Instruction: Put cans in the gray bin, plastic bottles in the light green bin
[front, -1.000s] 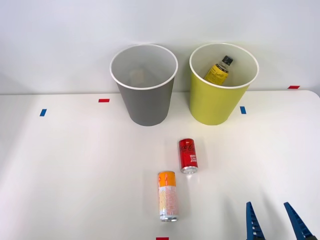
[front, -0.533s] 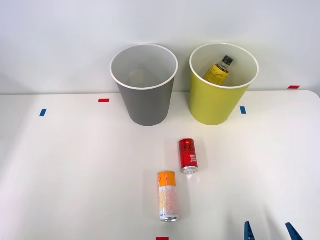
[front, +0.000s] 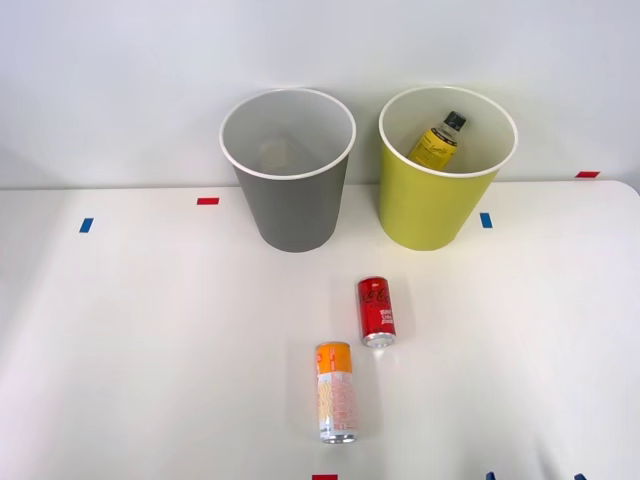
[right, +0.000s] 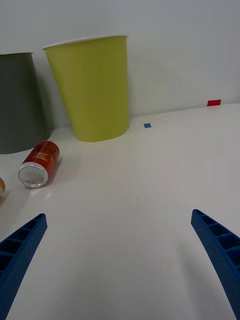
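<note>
The gray bin (front: 290, 205) and the light green bin (front: 430, 205) stand side by side at the back of the white table. A yellow-labelled plastic bottle (front: 438, 140) with a black cap leans inside the light green bin. The red can (front: 376, 311) lies on its side in front of the bins. Nearer me lies the can with the orange top and pale body (front: 335, 392). My right gripper (front: 535, 477) shows just its blue tips at the near edge, right of both cans. In the wrist view my right gripper (right: 119, 215) is open and empty, with the red can (right: 39, 163), light green bin (right: 92, 90) and gray bin (right: 17, 110) ahead.
Small red tape marks (front: 207, 201) and blue tape marks (front: 486, 220) dot the table (front: 150, 330). A pale wall rises right behind the bins. Open tabletop lies between the gripper and the cans.
The right gripper has drawn back toward the near edge of the front view, from fingers plainly in view to only their tips. The cans, bottle and bins have not moved.
</note>
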